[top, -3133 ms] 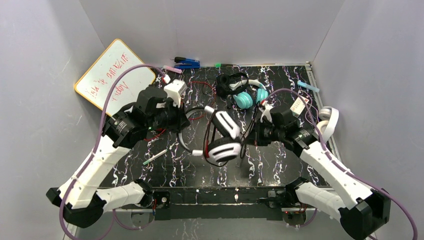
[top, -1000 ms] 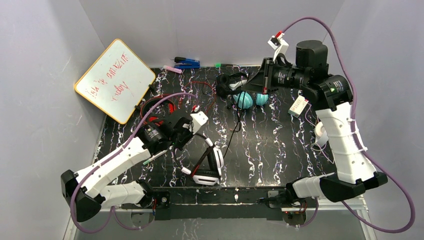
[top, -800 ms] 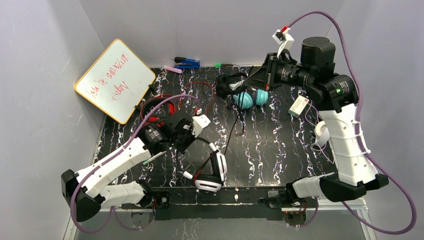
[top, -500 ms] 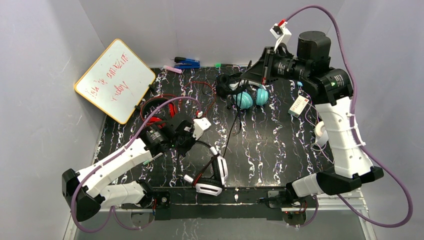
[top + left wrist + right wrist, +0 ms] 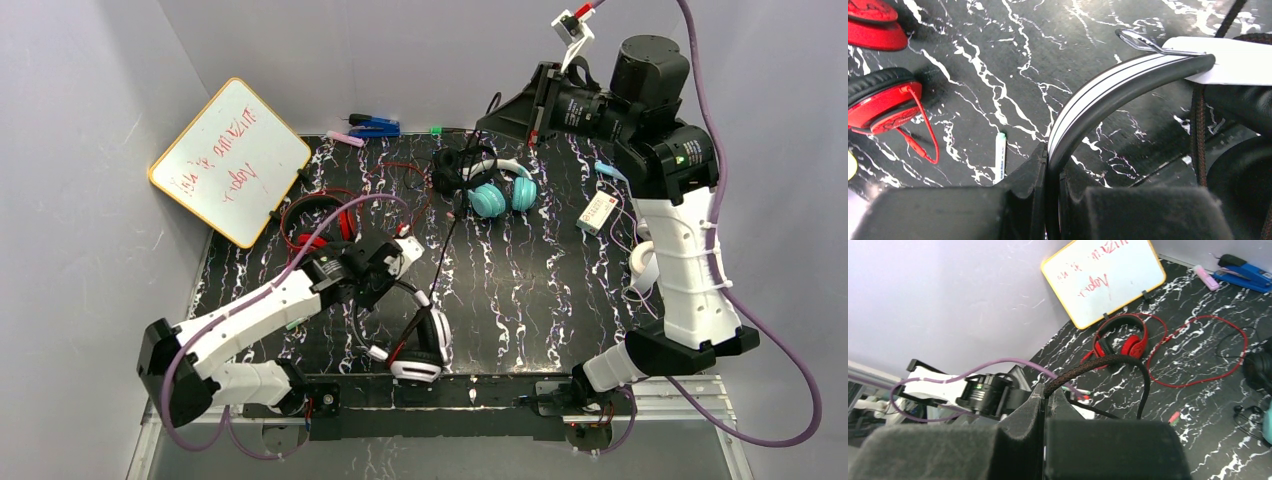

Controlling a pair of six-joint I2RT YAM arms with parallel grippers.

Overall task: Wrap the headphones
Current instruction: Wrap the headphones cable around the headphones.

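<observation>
Clamping white-and-black headphones point(image 5: 1108, 87): left gripper point(image 5: 1053, 172) | cord point(image 5: 1093, 367), likely theirs: right gripper point(image 5: 1045, 396)

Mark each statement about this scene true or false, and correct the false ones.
1. The left jaws clamp the white-and-black headphones by the band. True.
2. The right jaws are open and hold nothing. False: they are shut on a braided cord, lifted high above the table.
3. The red headphones hang in the air. False: they lie on the table, near the whiteboard.
4. The teal headphones lie at the far side of the table. True.
5. A blue stapler lies by the back wall. True.
</observation>
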